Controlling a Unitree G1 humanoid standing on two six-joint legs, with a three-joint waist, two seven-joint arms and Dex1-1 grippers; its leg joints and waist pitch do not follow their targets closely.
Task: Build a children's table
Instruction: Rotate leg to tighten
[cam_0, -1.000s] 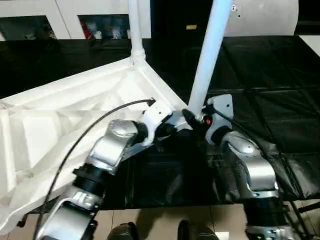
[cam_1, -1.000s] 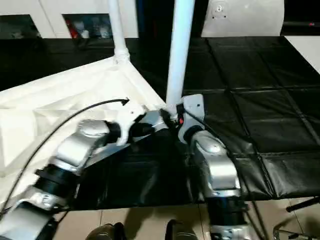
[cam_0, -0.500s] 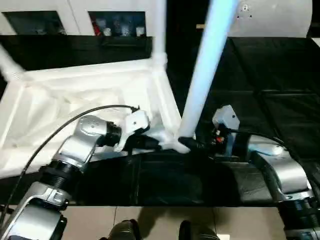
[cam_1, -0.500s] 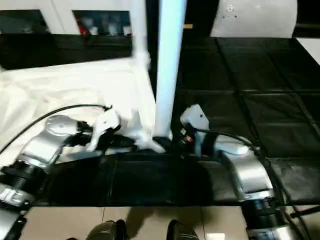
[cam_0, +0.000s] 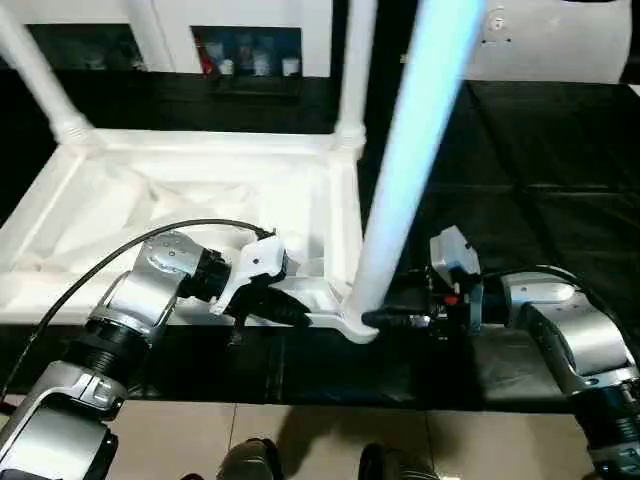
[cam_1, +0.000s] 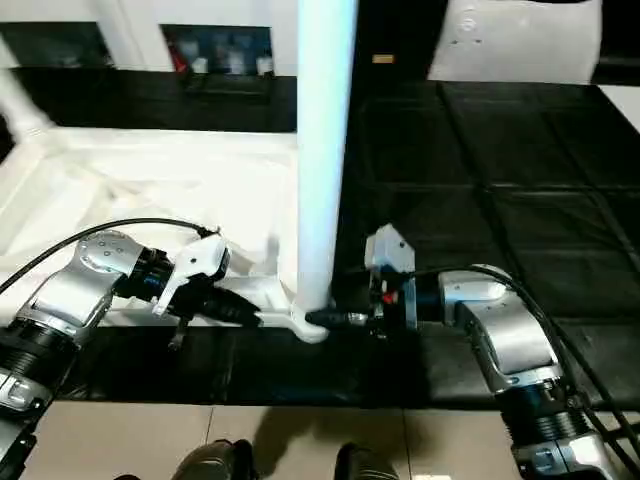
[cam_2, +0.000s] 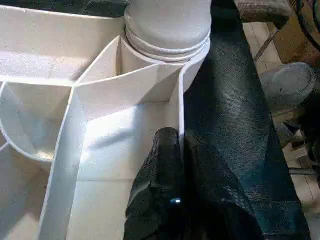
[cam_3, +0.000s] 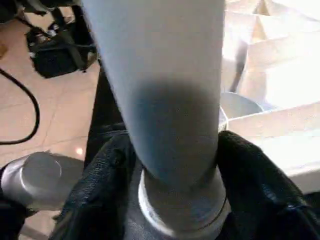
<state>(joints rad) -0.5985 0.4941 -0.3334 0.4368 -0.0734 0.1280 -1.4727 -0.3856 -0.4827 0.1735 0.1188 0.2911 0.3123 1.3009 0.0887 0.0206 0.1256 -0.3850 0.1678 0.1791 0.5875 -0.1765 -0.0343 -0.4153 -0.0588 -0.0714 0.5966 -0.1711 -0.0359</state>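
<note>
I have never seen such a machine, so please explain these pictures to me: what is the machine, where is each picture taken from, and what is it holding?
This is a humanoid robot with two silver arms, each ending in a hand of two black fingers. Two pictures come from cameras in its head, looking down over the arms. The other two come from a camera on each wrist, looking along that hand's fingers.

On the black mat lies a white plastic table top, upside down, so you see its ribs. Legs stand up from its corners.

The left hand is pinched shut on the thin edge wall of the top, beside the near corner. The right hand has its fingers on either side of the near leg, low down by its socket. Behind stands a white cabinet.
</note>
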